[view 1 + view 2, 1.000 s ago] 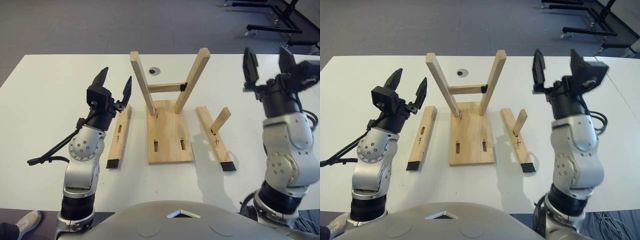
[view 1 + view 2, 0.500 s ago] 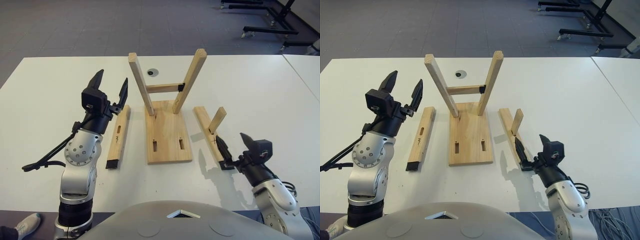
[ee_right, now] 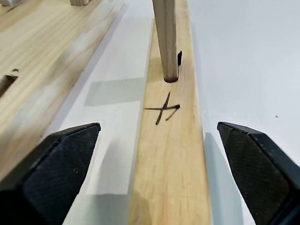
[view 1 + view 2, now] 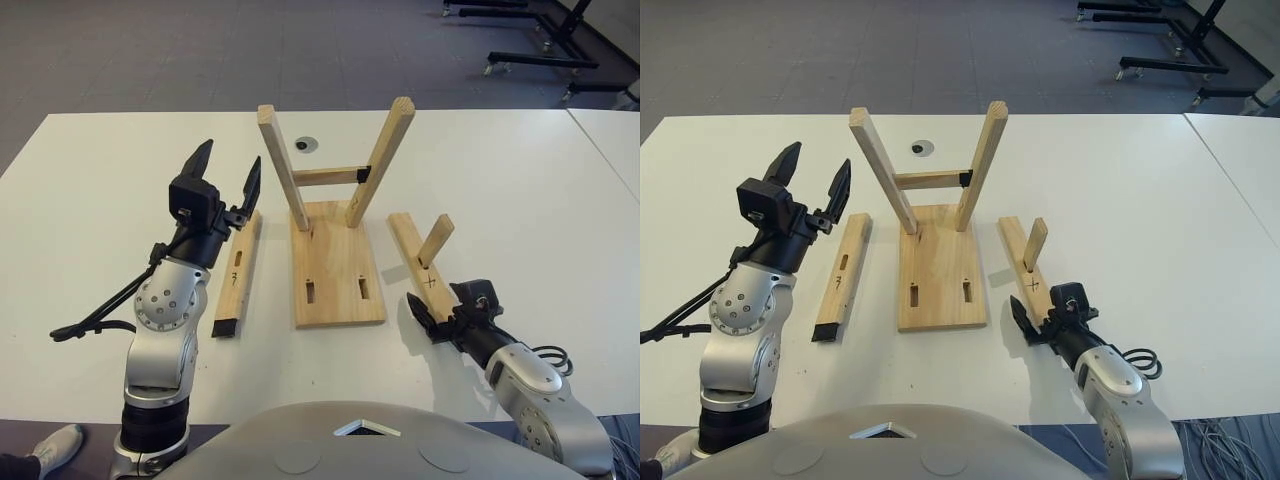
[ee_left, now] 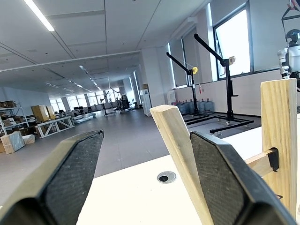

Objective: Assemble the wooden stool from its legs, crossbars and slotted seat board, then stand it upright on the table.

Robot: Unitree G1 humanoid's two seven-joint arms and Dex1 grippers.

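Squarely between right fingers [image 3: 51, 168], leg [image 3: 169, 140]

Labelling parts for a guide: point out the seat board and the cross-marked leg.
seat board [image 4: 338, 262], left eye view, bare middle of its face
cross-marked leg [image 3: 171, 145], right wrist view, flat face near the cross

The right claw [image 4: 438, 318] is covering the near end of the lying leg [image 4: 410, 243] | the crossbar [image 3: 165, 37] standing in its slot is running out past the picture's edge | the seat board [image 3: 42, 61] is being cropped by the right wrist view's edge
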